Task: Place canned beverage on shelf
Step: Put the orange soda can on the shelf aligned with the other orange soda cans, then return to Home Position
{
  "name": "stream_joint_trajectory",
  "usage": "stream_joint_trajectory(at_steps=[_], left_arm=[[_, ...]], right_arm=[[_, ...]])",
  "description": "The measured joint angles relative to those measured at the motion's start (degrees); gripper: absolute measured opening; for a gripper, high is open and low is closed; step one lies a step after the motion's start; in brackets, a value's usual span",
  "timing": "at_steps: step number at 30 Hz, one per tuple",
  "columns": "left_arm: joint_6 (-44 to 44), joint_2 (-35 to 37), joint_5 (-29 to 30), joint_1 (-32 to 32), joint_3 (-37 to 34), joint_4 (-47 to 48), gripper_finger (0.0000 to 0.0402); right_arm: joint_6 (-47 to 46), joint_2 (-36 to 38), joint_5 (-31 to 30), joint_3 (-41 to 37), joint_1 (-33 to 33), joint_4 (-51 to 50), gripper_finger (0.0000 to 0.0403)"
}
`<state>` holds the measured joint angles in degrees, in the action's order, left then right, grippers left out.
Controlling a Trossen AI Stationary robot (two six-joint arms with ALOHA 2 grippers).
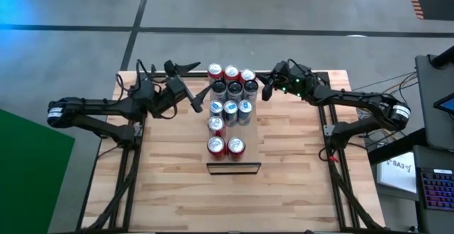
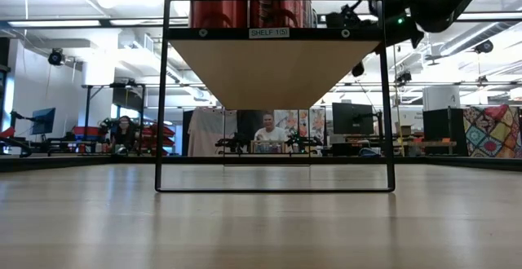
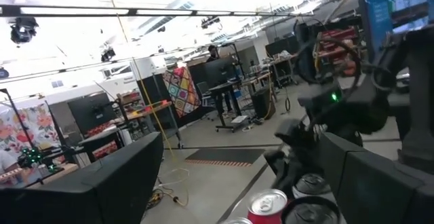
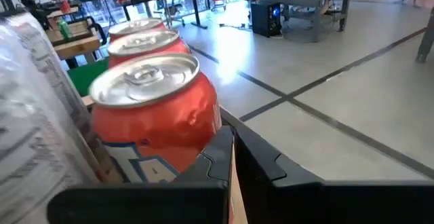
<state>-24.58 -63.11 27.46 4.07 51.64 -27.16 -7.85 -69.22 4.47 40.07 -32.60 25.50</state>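
Several cans, red (image 1: 230, 72), dark (image 1: 235, 88) and blue-topped (image 1: 230, 108), stand upright in rows on the shelf (image 1: 234, 167), a raised light board in a dark frame (image 2: 273, 65). My left gripper (image 1: 194, 86) hangs wide open at the shelf's left side, above the can tops, with nothing between its fingers. My right gripper (image 1: 266, 91) is shut at the shelf's far right side. It sits right beside the far right red can (image 4: 156, 115), which shows large in the left half of its wrist view. My right gripper's shut fingers (image 4: 258, 163) lie level, close against the lower side of the far right red can (image 4: 196, 149). Whether they touch it I cannot tell. The can stands upright on the shelf.
The planked tabletop (image 1: 177, 184) lies bare around the shelf's frame. The right arm (image 3: 339, 108) shows across the cans in the left wrist view. Beyond the table is a workshop with desks, monitors and people far off (image 2: 269, 130).
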Motion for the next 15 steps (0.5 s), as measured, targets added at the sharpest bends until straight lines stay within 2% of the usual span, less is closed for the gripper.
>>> stream_joint_trajectory(at_steps=[9, 15], left_arm=[[-0.44, 1.19, -0.04, -4.97, -1.7, 1.9, 0.0366], [0.17, 6.42, -0.02, -10.66, -8.59, 1.71, 0.0366]], right_arm=[[5.33, 8.21, 0.69, 0.0, 3.05, -6.13, 0.0009], [8.52, 14.15, 11.48, -0.27, 6.32, -7.26, 0.0009]])
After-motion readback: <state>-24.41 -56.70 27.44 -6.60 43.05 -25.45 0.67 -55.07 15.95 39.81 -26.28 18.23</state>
